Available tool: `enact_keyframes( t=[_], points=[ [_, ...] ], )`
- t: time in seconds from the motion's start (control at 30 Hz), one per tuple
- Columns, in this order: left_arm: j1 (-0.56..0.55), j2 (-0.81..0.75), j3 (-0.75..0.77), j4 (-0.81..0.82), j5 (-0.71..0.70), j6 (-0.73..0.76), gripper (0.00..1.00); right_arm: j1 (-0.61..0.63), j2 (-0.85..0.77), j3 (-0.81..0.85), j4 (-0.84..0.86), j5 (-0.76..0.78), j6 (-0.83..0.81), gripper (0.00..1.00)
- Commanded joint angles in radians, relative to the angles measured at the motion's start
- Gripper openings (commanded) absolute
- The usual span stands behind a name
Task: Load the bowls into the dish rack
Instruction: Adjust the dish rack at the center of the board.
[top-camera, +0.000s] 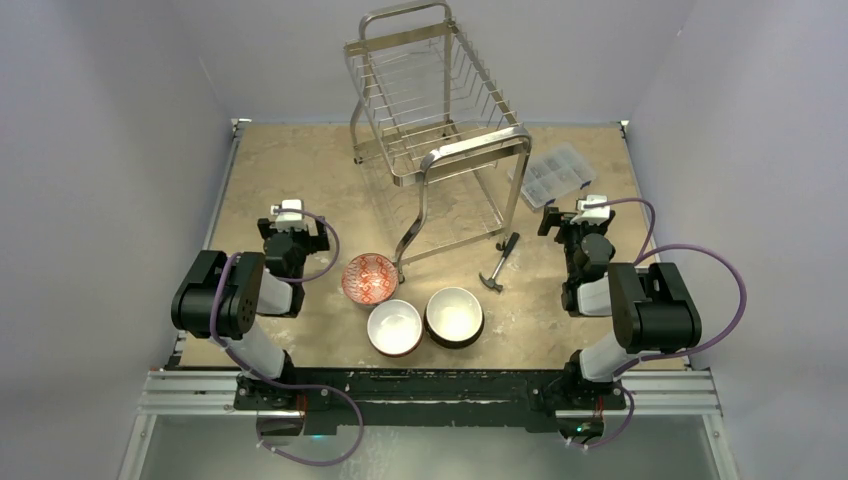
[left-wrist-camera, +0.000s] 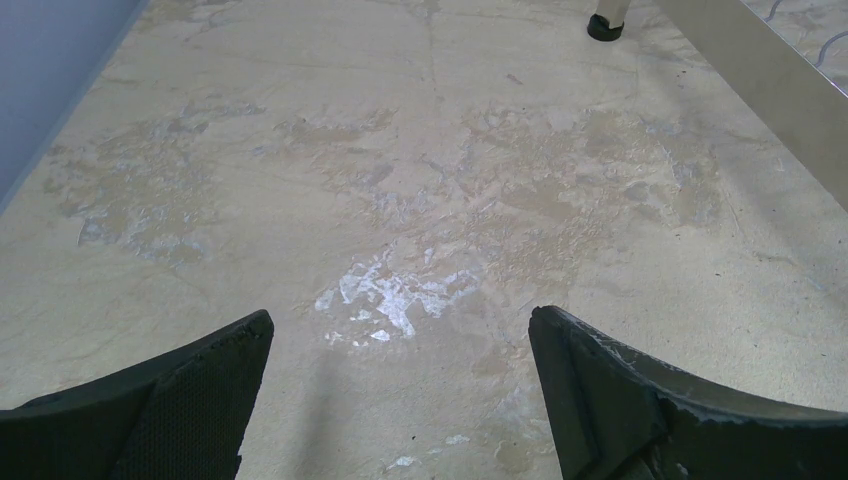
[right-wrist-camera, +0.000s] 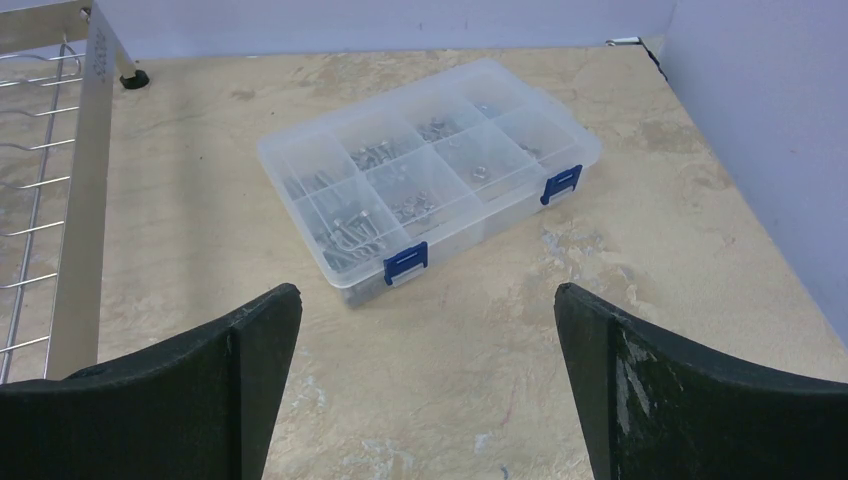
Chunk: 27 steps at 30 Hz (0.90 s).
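In my right wrist view, the dish rack (right-wrist-camera: 80, 200) has a small stamped mark high on its post, too fine for me to read. The rack stands at the far middle of the table (top-camera: 290, 160). The red patterned bowl (top-camera: 369, 278) sits by its near-left leg. The white bowl (top-camera: 394, 327) and brown bowl (top-camera: 454, 316) sit side by side nearer me. Both arms are folded back. The left gripper (left-wrist-camera: 400, 330) hangs over bare table, fingers spread wide and empty. The right gripper (right-wrist-camera: 428, 300), equally spread, faces the clear box (right-wrist-camera: 430, 170).

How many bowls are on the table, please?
3: red-patterned bowl by a leg of the dish rack; white bowl nearer and right of it; dark brown bowl right of that. None hidden.
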Motion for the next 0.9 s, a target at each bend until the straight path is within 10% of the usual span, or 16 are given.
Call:
enact_keyframes(
  t=[0.0,0.37,0.67,0.87],
  points=[
    [0.003,0.003,0.010,0.034,0.009,0.009,0.99,0.004,-0.002,0.004,0.038,0.016,-0.015,0.99],
    [0.001,-0.032,0.015,0.012,0.031,0.017,0.99,0.004,-0.002,0.004,0.038,0.015,-0.015,0.99],
    [-0.027,-0.451,0.319,-0.810,0.094,-0.339,0.99,0.003,-0.008,0.006,0.035,0.030,-0.009,0.99],
    [-0.026,-0.484,0.509,-1.179,0.287,-0.446,0.99,0.003,-0.318,0.167,-0.522,0.053,0.164,0.99]
  ],
)
